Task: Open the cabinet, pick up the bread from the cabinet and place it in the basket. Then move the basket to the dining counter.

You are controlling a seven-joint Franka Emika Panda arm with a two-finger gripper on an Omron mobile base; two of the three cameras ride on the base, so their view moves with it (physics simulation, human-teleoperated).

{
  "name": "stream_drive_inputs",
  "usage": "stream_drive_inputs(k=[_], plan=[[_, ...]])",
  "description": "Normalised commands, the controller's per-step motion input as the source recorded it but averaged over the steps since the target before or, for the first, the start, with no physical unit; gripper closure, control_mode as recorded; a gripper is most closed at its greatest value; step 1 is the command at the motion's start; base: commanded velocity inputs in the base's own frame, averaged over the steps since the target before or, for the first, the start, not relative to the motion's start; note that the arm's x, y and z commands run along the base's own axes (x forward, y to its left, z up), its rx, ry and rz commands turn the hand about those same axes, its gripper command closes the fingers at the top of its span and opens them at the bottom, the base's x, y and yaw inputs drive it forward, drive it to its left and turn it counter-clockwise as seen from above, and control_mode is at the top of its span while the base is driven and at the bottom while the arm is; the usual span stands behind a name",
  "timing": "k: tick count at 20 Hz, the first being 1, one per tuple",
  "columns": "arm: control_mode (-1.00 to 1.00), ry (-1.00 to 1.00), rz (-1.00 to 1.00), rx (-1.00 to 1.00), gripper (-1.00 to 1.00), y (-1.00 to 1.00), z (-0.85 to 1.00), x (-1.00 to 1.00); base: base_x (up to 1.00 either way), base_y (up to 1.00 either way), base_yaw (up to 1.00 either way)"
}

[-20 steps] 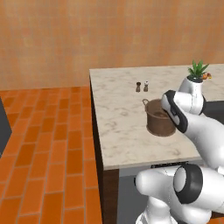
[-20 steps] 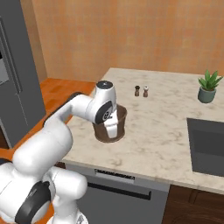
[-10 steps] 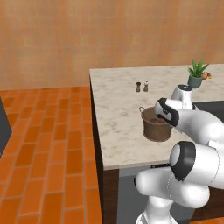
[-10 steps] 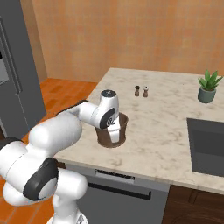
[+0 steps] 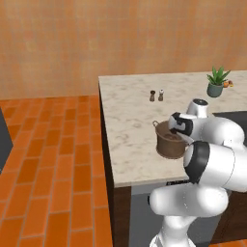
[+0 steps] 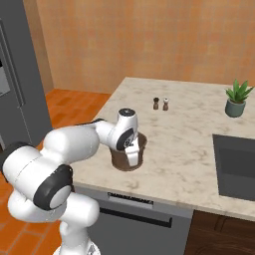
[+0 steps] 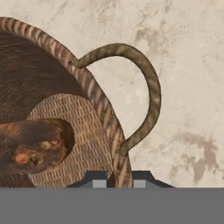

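Note:
The round brown basket point(image 5: 169, 143) point(image 6: 127, 155) stands on the cream marble dining counter point(image 5: 129, 120) point(image 6: 189, 134), near its front edge. My gripper point(image 6: 132, 153) point(image 5: 179, 126) point(image 7: 118, 177) reaches down over the basket's rim and is shut on the woven rim point(image 7: 94, 98), right beside a loop handle point(image 7: 151, 94). The dark-brown bread point(image 7: 33, 146) lies on the basket's floor, inside the wall.
Two small shakers point(image 5: 156, 95) point(image 6: 160, 104) stand further back on the counter. A potted plant point(image 5: 216, 82) point(image 6: 236, 98) is at the far right, and a dark sink point(image 6: 236, 164) lies to the right. A grey fridge point(image 6: 15, 89) stands left over the orange tile floor point(image 5: 48, 159).
The basket, held by my gripper, has moved down and toward the counter's front edge. The arm has folded lower over it.

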Motion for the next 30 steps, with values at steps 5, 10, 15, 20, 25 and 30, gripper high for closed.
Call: stream_drive_inputs(k=[5, 10, 15, 20, 25, 30], plan=[[-1.00, 0.00, 0.00, 0.00, -1.00, 0.00, -0.10, 0.04, 0.00, 0.00, 0.00], [-1.00, -0.12, 0.10, 0.00, -1.00, 0.00, 0.42, -0.19, 0.00, 0.00, 0.00], [-1.00, -0.14, 0.12, 0.00, -1.00, 0.02, 0.43, -0.48, 0.00, 0.00, 0.00], [-1.00, -0.17, 0.23, -0.03, -1.00, 0.05, 0.78, -0.84, 0.00, 0.00, 0.00], [-1.00, -0.13, 0.28, -0.07, -1.00, 0.58, 0.86, -0.96, 0.00, 0.00, 0.00], [-1.00, -0.15, 0.23, -0.12, -1.00, 0.96, 0.75, -0.97, 0.00, 0.00, 0.00]])
